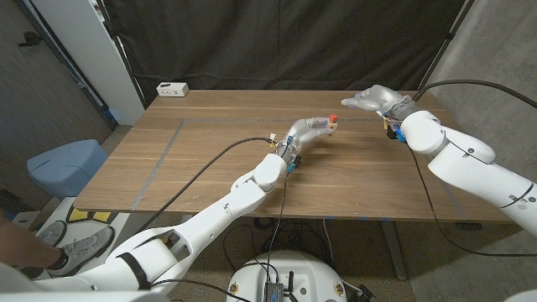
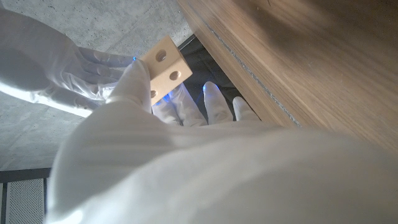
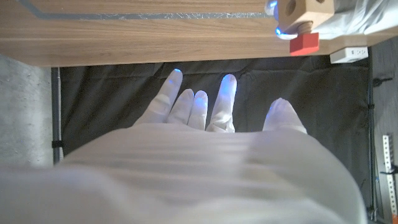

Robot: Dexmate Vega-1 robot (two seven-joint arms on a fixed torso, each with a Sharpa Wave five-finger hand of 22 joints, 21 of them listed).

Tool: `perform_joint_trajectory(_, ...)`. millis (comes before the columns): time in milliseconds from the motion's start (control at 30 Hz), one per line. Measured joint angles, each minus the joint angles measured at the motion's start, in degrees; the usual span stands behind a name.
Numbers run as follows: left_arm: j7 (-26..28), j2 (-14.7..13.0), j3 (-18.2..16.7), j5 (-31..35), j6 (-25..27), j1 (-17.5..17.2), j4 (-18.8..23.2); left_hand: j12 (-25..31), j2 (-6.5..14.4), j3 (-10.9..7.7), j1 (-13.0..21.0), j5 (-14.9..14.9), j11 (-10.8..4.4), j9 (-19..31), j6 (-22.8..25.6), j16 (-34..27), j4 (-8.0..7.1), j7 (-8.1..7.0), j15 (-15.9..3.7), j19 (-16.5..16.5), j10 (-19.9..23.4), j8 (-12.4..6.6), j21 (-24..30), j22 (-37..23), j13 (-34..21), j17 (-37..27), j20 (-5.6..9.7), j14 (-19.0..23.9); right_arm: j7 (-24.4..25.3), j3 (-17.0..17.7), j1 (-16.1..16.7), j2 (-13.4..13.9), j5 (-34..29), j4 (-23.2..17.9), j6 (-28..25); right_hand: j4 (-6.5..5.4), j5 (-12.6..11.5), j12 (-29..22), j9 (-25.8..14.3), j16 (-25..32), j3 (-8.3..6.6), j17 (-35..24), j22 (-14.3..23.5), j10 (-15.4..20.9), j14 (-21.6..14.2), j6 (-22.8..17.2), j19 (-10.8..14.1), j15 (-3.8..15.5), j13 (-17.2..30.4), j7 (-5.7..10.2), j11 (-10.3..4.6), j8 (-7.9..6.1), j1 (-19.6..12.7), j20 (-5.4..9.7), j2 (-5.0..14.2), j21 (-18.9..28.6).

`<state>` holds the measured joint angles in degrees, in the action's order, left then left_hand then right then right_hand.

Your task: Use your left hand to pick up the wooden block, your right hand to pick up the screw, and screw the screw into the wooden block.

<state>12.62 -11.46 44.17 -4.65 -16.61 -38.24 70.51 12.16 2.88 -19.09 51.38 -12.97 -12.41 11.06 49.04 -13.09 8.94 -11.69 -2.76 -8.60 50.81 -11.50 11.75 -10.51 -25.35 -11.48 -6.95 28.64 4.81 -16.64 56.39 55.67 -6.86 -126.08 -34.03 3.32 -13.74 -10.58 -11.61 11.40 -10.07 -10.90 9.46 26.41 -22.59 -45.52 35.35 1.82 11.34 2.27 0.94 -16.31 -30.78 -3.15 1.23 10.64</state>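
Note:
My left hand (image 1: 307, 132) is raised over the middle of the wooden table (image 1: 201, 168) and grips the pale wooden block (image 1: 323, 126). In the left wrist view the block (image 2: 165, 66) sits between the fingertips, two round holes facing the camera. The screw with its red head (image 1: 333, 118) sticks out of the block's far end; the right wrist view shows a short bit of shank between that red head (image 3: 304, 43) and the block (image 3: 300, 9). My right hand (image 1: 372, 99) hovers near the table's far right part, fingers spread (image 3: 225, 99), holding nothing, a short way from the screw.
A white power strip (image 1: 172, 88) lies at the table's far left corner. Grey tape lines (image 1: 164, 151) run across the left part of the tabletop. A blue stool (image 1: 64, 164) stands left of the table, and a person's shoe (image 1: 74, 248) is on the floor.

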Motion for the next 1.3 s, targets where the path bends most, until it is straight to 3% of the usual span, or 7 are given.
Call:
perform_joint_trajectory(200,0.05,0.04,0.03,-0.07,0.00,-0.44,0.22,-0.01,0.00,0.00,0.00,-0.05,-0.01,-0.02,0.00,0.00,0.00,0.00,0.00,0.00,-0.02,0.00,0.00,0.00,-0.01,0.00,0.00,0.00,5.23,1.53,2.24,-1.76,3.93,0.01,1.89,0.00,0.44,0.00,0.00,0.00,0.00,-0.18,0.00,-0.01,-0.12,0.54,-0.36,-0.30,0.00,0.08,0.62,0.43,0.23,-0.99,0.23,0.00)
perform_joint_trajectory(233,0.11,0.04,0.03,-0.14,0.00,-0.56,0.31,-0.01,0.00,0.00,0.00,-0.20,0.02,-0.03,0.00,0.00,0.00,0.00,0.00,0.00,-0.18,0.00,0.00,0.00,-0.03,0.00,0.00,0.00,6.20,2.48,3.58,-3.04,4.70,0.30,2.36,0.00,0.44,0.00,0.00,0.00,0.00,-0.18,0.00,-0.01,-0.23,0.62,-0.58,-0.41,0.00,-0.01,0.62,0.43,0.23,-1.20,0.23,0.00)
perform_joint_trajectory(533,0.09,0.00,0.06,-0.34,0.00,-0.90,0.55,-0.09,0.00,0.00,0.00,-0.20,-0.08,-0.01,0.00,0.00,0.00,0.00,0.00,0.00,0.16,0.00,0.00,0.00,-0.03,0.00,0.00,0.00,12.12,4.26,6.64,-7.24,9.63,1.65,5.89,0.45,1.06,-0.24,-0.03,0.00,-0.03,-0.18,0.00,0.20,-0.34,1.13,-0.85,-1.37,-0.01,-0.12,1.44,0.87,0.23,-1.48,0.23,0.00)
perform_joint_trajectory(833,-0.54,0.09,0.17,-0.62,-0.52,-0.94,0.15,-0.23,0.00,0.00,0.00,-0.19,-0.08,0.02,0.00,0.00,0.00,0.00,0.00,0.00,0.15,0.00,0.00,0.00,-0.01,0.00,0.00,0.00,15.58,5.57,8.99,-11.23,14.21,4.25,10.01,0.45,2.11,0.00,-0.27,0.00,-0.02,-0.45,0.00,-2.92,2.52,4.50,-3.01,-4.99,-0.01,-1.59,3.68,2.66,0.60,-4.21,1.36,-0.28)
perform_joint_trajectory(1000,-1.02,0.58,0.35,-0.71,-1.21,-0.31,-1.45,-0.24,0.00,0.00,0.00,-0.19,-0.07,0.01,0.00,0.00,0.00,0.00,0.00,0.00,0.15,0.00,0.00,0.00,-0.01,0.00,0.00,0.00,17.12,5.89,9.79,-13.18,18.64,6.68,16.40,0.83,2.54,0.22,-0.31,-0.45,0.02,-0.45,0.23,-5.09,4.42,7.00,-4.21,-6.22,-0.01,-1.43,4.42,3.78,0.82,-3.48,1.59,-0.28)
perform_joint_trajectory(1167,-1.41,0.83,0.42,-0.82,-1.66,0.12,-2.29,-0.34,0.00,0.00,0.00,-0.18,-0.07,0.00,0.00,0.00,0.00,0.00,0.00,0.00,0.14,0.00,0.00,0.00,0.00,0.00,0.00,0.00,17.03,5.94,10.22,-14.73,21.19,9.47,21.48,0.90,2.56,0.22,-0.53,-1.04,-0.05,-0.44,0.30,-7.56,7.76,7.94,-7.58,-6.67,-0.01,-1.26,4.81,4.16,1.38,-2.80,2.15,-0.70)
perform_joint_trajectory(1300,-1.74,1.09,0.48,-0.95,-1.91,0.56,-3.13,-0.45,0.00,0.00,0.00,-0.17,-0.07,-0.01,0.00,0.00,0.00,0.00,0.00,0.00,0.14,0.00,0.00,0.00,-0.01,0.00,0.00,0.00,15.89,5.95,10.38,-15.78,23.79,11.82,27.53,1.12,2.56,0.22,-0.53,-1.12,0.17,-0.45,0.13,-10.82,11.52,9.75,-12.88,-7.76,-0.02,-1.58,5.01,4.63,1.80,-2.64,2.57,-0.95)
